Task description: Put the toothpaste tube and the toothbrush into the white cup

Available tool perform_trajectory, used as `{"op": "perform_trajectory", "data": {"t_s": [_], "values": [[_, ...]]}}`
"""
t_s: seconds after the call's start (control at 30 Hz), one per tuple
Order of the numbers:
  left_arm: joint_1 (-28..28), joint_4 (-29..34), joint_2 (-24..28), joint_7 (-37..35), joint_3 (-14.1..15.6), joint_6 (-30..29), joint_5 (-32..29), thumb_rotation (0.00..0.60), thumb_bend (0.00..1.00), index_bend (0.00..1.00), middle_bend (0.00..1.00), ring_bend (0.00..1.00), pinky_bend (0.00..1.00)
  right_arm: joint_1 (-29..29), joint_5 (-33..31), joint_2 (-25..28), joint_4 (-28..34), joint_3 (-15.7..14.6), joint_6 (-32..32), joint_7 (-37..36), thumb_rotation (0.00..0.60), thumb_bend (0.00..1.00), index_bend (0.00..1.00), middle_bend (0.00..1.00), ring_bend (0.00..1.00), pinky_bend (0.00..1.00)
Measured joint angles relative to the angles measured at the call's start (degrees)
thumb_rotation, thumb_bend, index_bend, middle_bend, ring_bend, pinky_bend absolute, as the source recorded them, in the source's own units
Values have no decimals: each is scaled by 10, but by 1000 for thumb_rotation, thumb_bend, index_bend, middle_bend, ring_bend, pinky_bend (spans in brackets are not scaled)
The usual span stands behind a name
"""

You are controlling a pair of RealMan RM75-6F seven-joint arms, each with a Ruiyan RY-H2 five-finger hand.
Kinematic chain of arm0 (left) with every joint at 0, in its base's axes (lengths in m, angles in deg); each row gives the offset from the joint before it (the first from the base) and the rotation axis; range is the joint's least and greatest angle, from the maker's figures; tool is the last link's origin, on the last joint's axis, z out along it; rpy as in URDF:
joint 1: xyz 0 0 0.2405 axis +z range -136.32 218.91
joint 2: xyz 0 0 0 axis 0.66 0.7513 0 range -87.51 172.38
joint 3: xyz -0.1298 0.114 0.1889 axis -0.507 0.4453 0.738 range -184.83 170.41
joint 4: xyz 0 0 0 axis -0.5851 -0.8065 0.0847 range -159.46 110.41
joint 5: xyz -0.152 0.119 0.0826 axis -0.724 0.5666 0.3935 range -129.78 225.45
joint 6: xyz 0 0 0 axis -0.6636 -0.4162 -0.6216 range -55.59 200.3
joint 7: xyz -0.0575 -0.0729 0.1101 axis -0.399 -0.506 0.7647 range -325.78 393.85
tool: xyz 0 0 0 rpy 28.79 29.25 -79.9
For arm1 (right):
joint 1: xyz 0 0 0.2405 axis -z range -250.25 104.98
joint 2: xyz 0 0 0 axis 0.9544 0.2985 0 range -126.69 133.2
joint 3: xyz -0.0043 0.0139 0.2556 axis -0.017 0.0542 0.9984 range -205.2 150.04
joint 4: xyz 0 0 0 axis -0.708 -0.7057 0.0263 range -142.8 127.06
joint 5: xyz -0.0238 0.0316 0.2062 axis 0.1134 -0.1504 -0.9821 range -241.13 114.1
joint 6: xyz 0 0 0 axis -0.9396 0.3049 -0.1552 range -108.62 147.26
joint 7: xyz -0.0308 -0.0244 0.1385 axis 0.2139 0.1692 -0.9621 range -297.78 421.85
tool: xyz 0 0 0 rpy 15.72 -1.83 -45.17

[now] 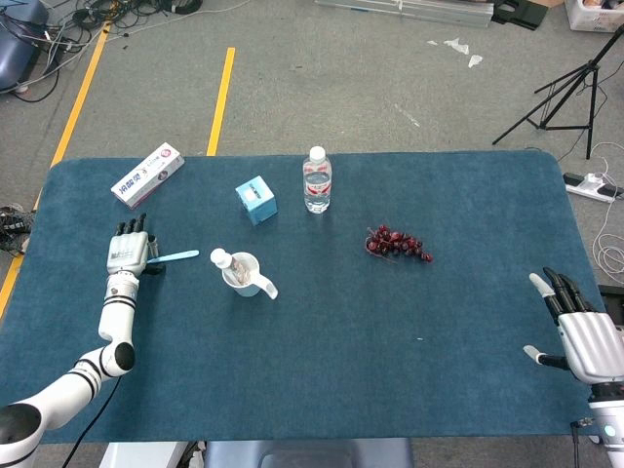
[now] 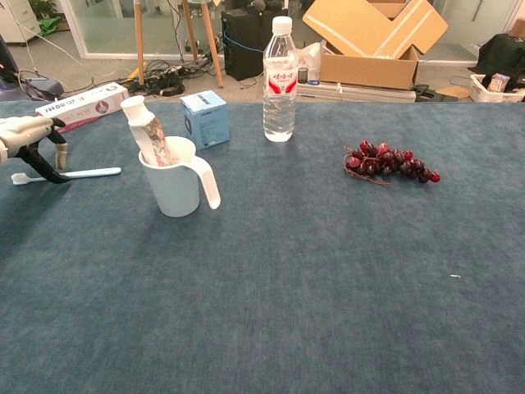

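The white cup stands left of the table's middle, handle toward the front right. The toothpaste tube leans inside it, cap up. A light blue toothbrush lies flat on the cloth left of the cup. My left hand hovers over the brush's head end, index finger bent down, the other fingers stretched out, thumb pointing down beside the brush, holding nothing. My right hand hovers open at the table's front right edge, far from everything.
A toothpaste carton lies at the back left. A small blue box and a water bottle stand behind the cup. Dark grapes lie right of centre.
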Motion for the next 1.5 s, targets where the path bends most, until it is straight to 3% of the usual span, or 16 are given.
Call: {"op": "perform_trajectory", "data": {"t_s": [0.4, 1.5], "values": [[-4, -11, -6, -7, -6, 16, 8, 600, 273, 455, 0, 0, 39, 0, -1, 1, 0, 0, 1, -1, 600, 0, 43, 33, 43, 390], [-10, -28, -18, 46, -16, 31, -30, 600, 298, 509, 0, 0, 38, 1, 1, 2, 1, 0, -1, -3, 600, 0, 43, 33, 43, 390]]}}
